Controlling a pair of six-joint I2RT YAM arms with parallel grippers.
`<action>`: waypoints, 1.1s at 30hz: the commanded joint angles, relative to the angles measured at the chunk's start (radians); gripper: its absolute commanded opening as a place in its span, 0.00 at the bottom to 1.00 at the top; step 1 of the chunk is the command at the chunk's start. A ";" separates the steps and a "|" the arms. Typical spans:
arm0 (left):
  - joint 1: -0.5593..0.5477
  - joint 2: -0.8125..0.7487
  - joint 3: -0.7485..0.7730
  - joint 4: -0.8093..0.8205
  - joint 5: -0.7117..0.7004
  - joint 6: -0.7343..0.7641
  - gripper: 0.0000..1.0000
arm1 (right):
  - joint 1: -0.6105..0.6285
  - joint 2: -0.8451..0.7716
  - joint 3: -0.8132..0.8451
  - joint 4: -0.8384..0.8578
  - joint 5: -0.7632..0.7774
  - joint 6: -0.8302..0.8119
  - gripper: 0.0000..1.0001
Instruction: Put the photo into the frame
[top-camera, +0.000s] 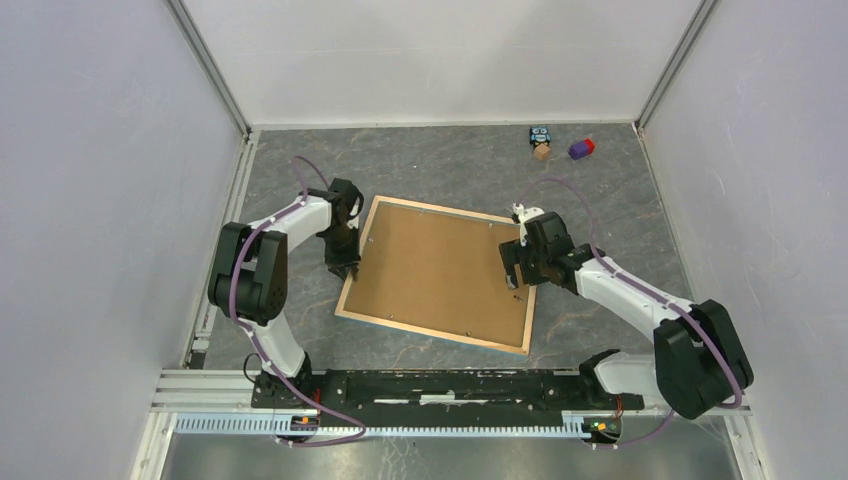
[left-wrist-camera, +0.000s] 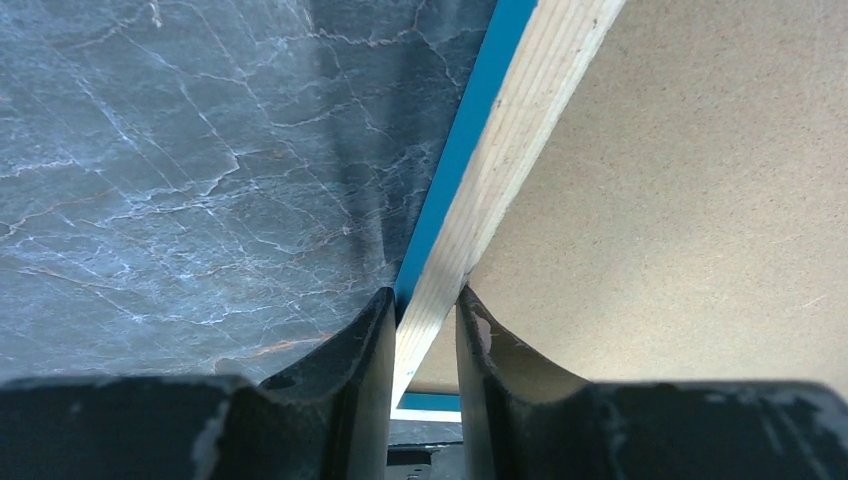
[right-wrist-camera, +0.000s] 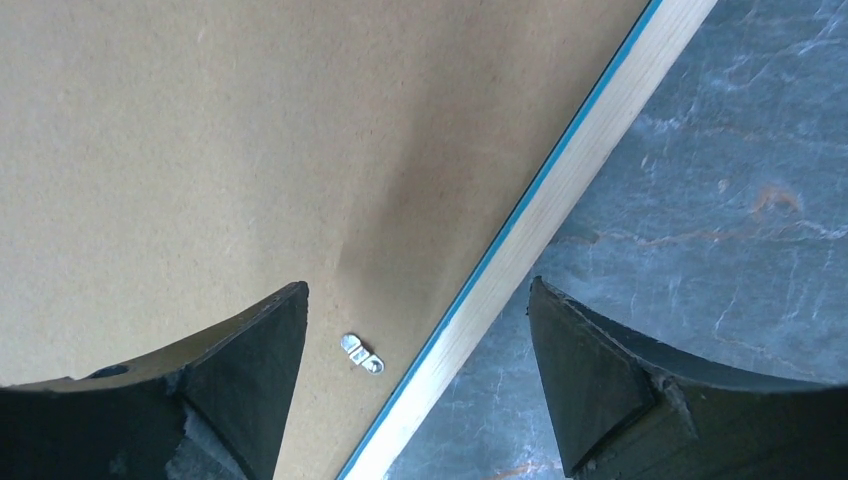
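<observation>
Two pairs: left jaws tight on the frame (left-wrist-camera: 495, 170), right jaws wide apart.

A dark grey, marble-veined bench (top-camera: 440, 165) is enclosed by pale walls (top-camera: 110, 200) on three sides. Near its middle the frame (top-camera: 430, 333) is laid back-up and turned askew to the bench's edges. Its pale wood border is uppermost, and a strip of bright blue is seen at the outer edge. A plain brown hardboard sheet (top-camera: 435, 270) is set within the border. Towards the far right corner, well apart from the frame, a small wooden block (top-camera: 542, 152) with a blue piece (top-camera: 540, 133) against it and a purple block (top-camera: 580, 150) tipped with red are placed near each other.
</observation>
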 joint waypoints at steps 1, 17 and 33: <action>-0.004 -0.036 0.011 -0.004 -0.032 0.023 0.02 | 0.023 -0.032 -0.035 -0.043 -0.015 -0.014 0.86; -0.004 -0.038 0.015 -0.008 -0.050 0.009 0.02 | 0.134 -0.033 -0.073 -0.033 0.066 0.028 0.64; -0.004 -0.044 0.017 -0.006 -0.040 0.007 0.02 | 0.158 0.019 -0.135 -0.026 0.176 0.145 0.50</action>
